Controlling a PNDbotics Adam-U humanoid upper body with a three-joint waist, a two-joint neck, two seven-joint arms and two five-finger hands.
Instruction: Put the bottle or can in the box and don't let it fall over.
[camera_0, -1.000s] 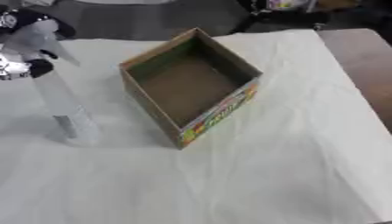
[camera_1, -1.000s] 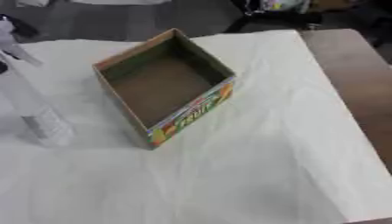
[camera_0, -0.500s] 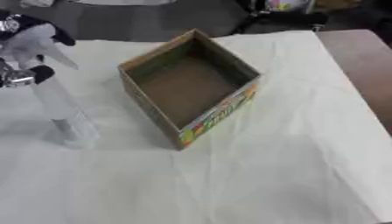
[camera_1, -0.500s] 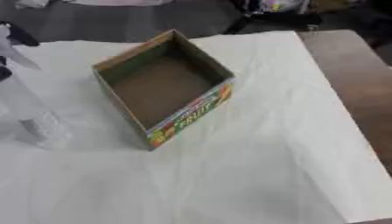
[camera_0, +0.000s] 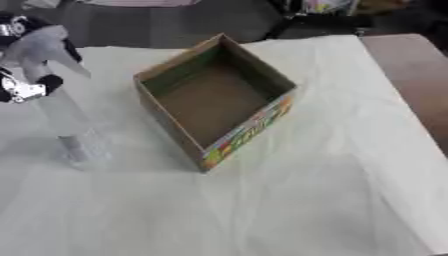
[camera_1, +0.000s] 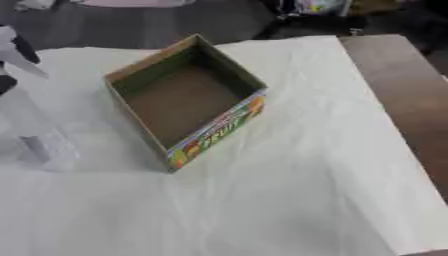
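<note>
A clear plastic bottle (camera_0: 68, 125) stands upright at the left of the table, its base at or just above the white cloth. My left hand (camera_0: 37, 47), black and silver, comes in from the upper left with its fingers curled round the bottle's upper part. The cardboard box (camera_0: 264, 80) sits open-topped in the middle, to the right of the bottle and apart from it. It is turned cornerwise, with a colourful printed side (camera_0: 249, 131) facing the front, and nothing lies inside. My right hand shows in neither view.
A white cloth (camera_0: 289, 200) covers the table. Bare brown tabletop (camera_1: 402, 90) shows along the right edge. Dark clutter lies beyond the far edge.
The left hand has shifted very slightly at the bottle's top. Bottle and box stay where they were.
</note>
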